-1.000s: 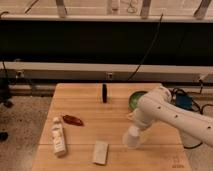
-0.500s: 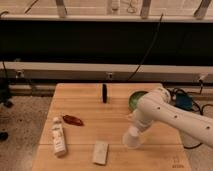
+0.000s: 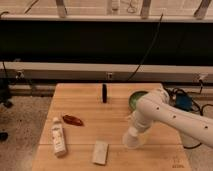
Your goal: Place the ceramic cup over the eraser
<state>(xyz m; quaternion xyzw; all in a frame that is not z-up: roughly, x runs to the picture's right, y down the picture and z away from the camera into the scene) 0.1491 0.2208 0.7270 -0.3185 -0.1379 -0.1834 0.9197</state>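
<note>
I see the white bottle [image 3: 59,140] well left of the eraser [image 3: 104,93], toward the front of the table [image 3: 82,102]; I cannot read its label. A dark red oblong thing [image 3: 73,120] lies front-left of the eraser, and a pale block [image 3: 100,152] well in front. The ceramic cup [image 3: 131,144] is front-right of the eraser, well apart from it, with the gripper [image 3: 133,135] at it. I cannot tell whether the grip is clenched. A green bowl [image 3: 135,99] sits near the eraser's right.

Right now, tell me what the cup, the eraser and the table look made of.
The ceramic cup, at the tool near the front of the table: plain white, probably ceramic. The eraser: dull black, possibly rubber. The table: tan, apparently wood.
</note>
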